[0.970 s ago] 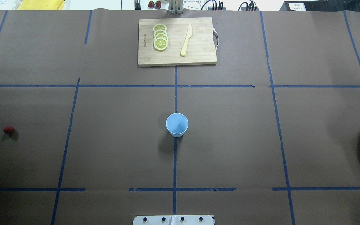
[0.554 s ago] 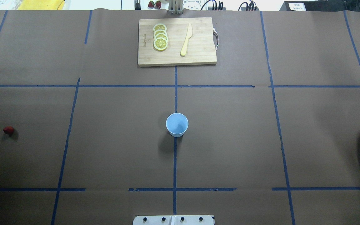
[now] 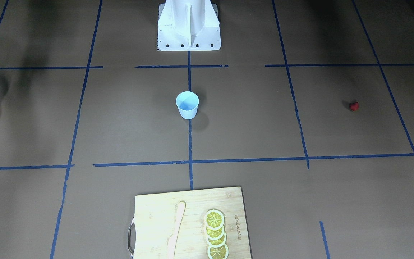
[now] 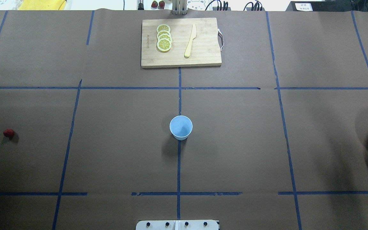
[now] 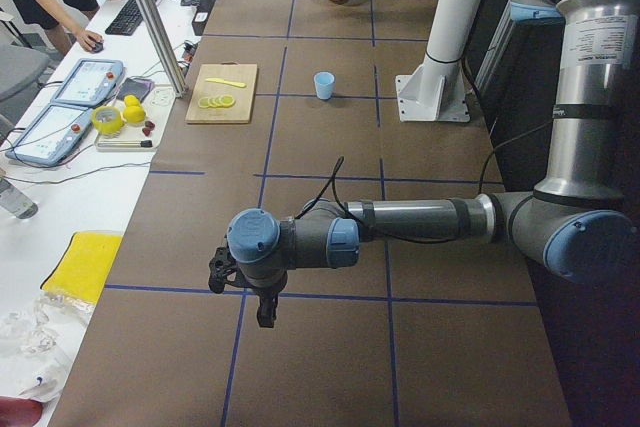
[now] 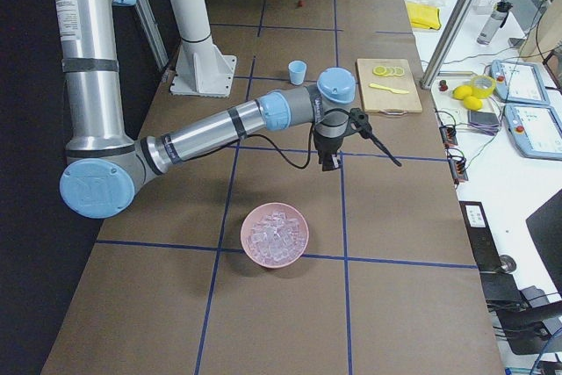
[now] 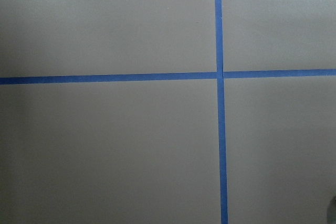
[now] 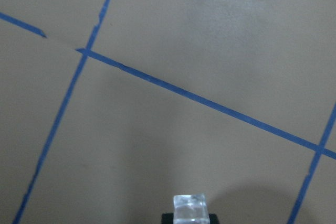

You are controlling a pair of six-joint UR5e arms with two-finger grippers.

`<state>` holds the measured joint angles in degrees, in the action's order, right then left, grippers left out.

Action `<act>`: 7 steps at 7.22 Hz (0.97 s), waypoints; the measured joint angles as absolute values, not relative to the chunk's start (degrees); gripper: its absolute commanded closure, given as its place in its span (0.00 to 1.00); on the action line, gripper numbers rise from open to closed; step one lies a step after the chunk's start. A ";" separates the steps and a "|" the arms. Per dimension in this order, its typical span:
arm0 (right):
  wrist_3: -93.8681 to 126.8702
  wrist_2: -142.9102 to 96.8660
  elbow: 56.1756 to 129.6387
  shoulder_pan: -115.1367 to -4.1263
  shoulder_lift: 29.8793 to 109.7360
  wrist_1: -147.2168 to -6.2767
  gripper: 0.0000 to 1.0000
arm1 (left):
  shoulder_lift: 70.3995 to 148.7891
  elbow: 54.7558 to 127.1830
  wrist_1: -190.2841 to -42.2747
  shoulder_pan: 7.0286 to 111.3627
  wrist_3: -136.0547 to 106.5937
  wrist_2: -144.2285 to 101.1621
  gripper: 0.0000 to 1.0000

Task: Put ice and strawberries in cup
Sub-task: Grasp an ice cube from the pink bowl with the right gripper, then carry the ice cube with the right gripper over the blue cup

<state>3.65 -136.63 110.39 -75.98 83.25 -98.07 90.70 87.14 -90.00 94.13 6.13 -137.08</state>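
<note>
The pale blue cup (image 4: 181,127) stands upright at the table's middle, also in the front view (image 3: 187,104). The red strawberry (image 4: 8,133) lies alone at the far left. The rest of the ice fills the pink bowl (image 6: 275,234) at the right end. My right gripper (image 6: 327,162) hangs above the table between that bowl and the cutting board, shut on one clear ice cube (image 8: 191,207). My left gripper (image 5: 265,309) hovers over bare table at the left end; I cannot tell whether it is open or shut.
A wooden cutting board (image 4: 180,42) at the far side carries several lemon slices (image 4: 164,37) and a yellow knife (image 4: 190,41). Blue tape lines cross the brown table cover. The robot's white base (image 3: 188,25) stands at the near edge.
A small part of my right arm has come into the overhead view at its right edge. The cup, the strawberry and the bowl have not moved.
</note>
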 measured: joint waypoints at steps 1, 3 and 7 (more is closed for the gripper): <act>10.40 -137.22 110.59 -72.85 80.02 -97.98 1.00 | 90.70 87.18 -90.00 94.13 6.09 -137.17 0.00; 25.08 -136.83 110.73 -64.59 72.39 -97.97 1.00 | 90.70 87.28 -90.00 94.15 6.14 -137.27 0.00; 48.54 -128.47 110.11 -48.32 59.33 -98.10 1.00 | 90.65 87.49 -90.00 94.13 6.00 -137.34 0.00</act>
